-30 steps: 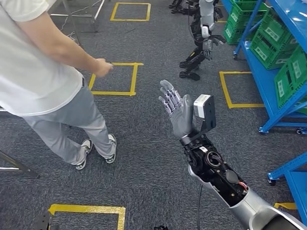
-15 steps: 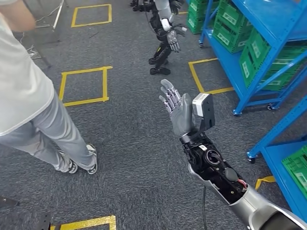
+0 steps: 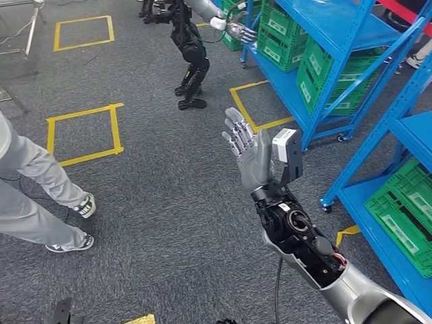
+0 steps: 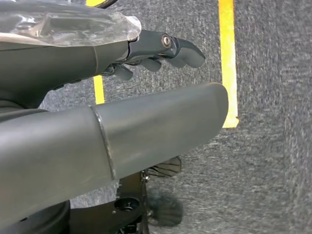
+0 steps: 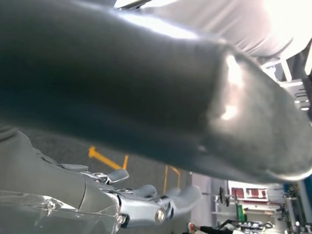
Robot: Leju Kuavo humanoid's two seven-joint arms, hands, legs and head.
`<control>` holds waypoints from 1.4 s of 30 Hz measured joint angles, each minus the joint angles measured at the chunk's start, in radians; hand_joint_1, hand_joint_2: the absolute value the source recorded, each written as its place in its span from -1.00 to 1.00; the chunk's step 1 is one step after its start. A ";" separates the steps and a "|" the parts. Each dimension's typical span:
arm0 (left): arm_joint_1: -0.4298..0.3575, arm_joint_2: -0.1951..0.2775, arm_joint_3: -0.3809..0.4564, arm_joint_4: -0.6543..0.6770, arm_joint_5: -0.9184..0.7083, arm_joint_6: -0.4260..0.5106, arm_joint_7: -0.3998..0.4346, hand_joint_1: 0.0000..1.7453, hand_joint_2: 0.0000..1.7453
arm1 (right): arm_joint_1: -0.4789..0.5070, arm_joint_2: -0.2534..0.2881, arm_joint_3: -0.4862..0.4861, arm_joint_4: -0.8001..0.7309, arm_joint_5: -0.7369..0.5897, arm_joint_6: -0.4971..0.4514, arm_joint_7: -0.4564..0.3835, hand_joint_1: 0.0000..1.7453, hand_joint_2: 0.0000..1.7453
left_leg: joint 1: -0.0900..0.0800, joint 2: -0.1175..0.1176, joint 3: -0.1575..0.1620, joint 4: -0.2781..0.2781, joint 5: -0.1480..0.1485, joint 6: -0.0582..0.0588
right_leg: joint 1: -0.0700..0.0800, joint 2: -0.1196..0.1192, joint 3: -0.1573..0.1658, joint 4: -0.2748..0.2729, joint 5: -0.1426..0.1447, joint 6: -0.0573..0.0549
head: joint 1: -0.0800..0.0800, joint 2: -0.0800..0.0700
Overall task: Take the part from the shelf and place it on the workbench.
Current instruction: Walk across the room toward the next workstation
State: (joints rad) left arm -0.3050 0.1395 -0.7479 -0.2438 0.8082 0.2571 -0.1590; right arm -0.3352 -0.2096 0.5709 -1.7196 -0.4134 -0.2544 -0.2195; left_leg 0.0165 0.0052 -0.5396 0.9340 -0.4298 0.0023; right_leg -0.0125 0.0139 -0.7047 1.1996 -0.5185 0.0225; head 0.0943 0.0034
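The right hand [image 3: 252, 156] is spread and empty, the blue shelf [image 3: 356, 94] beyond it; next it must reach the part on the shelf.

My right hand [image 3: 253, 156] is raised at the centre of the frame, palm open, fingers [image 3: 237, 137] spread and holding nothing. My left hand [image 4: 154, 51] hangs with fingers loosely extended, empty.

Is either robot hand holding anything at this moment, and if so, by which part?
Nothing is held. The right robot hand is raised with fingers spread and empty; the left robot hand hangs over the carpet, also empty.
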 joint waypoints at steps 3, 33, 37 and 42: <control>0.004 -0.001 -0.001 0.000 0.000 0.000 0.000 -1.00 -1.00 | 0.002 0.000 0.002 0.004 0.000 -0.004 0.001 -1.00 -1.00 | 0.001 0.036 0.003 0.001 -0.005 -0.004 | -0.007 -0.011 -0.014 0.046 0.002 0.009 | 0.003 0.000; -0.011 0.001 -0.005 -0.001 0.002 0.009 0.001 -1.00 -1.00 | -0.003 0.005 0.017 0.012 -0.014 -0.007 0.010 -1.00 -1.00 | -0.009 0.031 -0.001 -0.013 0.007 0.005 | -0.002 -0.006 -0.021 0.065 -0.020 -0.001 | -0.003 0.000; -0.011 0.000 -0.005 -0.001 0.001 0.009 0.000 -1.00 -1.00 | -0.003 0.005 0.017 0.013 -0.017 -0.005 0.009 -1.00 -1.00 | -0.005 0.075 0.004 -0.002 -0.007 -0.016 | -0.007 -0.054 0.105 -0.176 0.084 0.006 | 0.002 0.000; -0.015 0.000 -0.005 -0.002 0.002 0.010 -0.001 -1.00 -1.00 | -0.003 0.005 0.015 0.013 -0.019 0.003 0.007 -1.00 -1.00 | -0.004 0.099 0.009 0.006 -0.018 -0.040 | 0.004 -0.030 0.130 -0.224 0.093 -0.029 | -0.008 0.000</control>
State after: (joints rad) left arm -0.3201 0.1392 -0.7530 -0.2455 0.8104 0.2667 -0.1600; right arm -0.3387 -0.2048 0.5863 -1.7069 -0.4329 -0.2517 -0.2129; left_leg 0.0122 0.1038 -0.5308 0.9398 -0.4474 -0.0376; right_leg -0.0083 -0.0157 -0.5743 0.9759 -0.4257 -0.0064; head 0.0868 0.0034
